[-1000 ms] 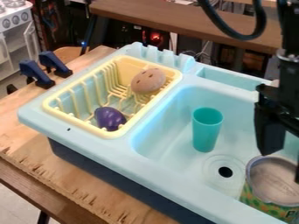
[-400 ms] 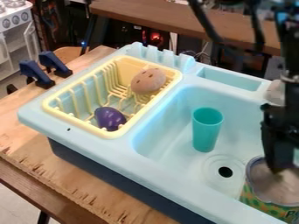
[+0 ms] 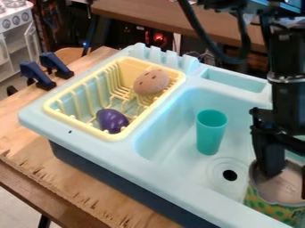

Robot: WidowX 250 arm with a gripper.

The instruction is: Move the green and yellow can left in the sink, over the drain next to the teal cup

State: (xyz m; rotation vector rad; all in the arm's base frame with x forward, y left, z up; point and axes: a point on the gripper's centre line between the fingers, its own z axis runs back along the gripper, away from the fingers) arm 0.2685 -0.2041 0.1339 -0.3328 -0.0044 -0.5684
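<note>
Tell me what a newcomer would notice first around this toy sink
Probably the black gripper at lower right, open at the mouth of a green-and-yellow can. Next, the yellow dish rack on the left, holding a purple toy and a brown potato-like one. Then the teal cup in the basin.

The sink [image 3: 166,175] looks like smooth plastic with a soft sheen, and the cup [image 3: 211,136] like smooth plastic. The dish rack [image 3: 107,134] looks like satin plastic. The purple object [image 3: 111,120] is smooth and glossy; the brown one [image 3: 151,83] looks matt. The tabletop [image 3: 82,183] is wood, rough and splintered along its edge.
</note>
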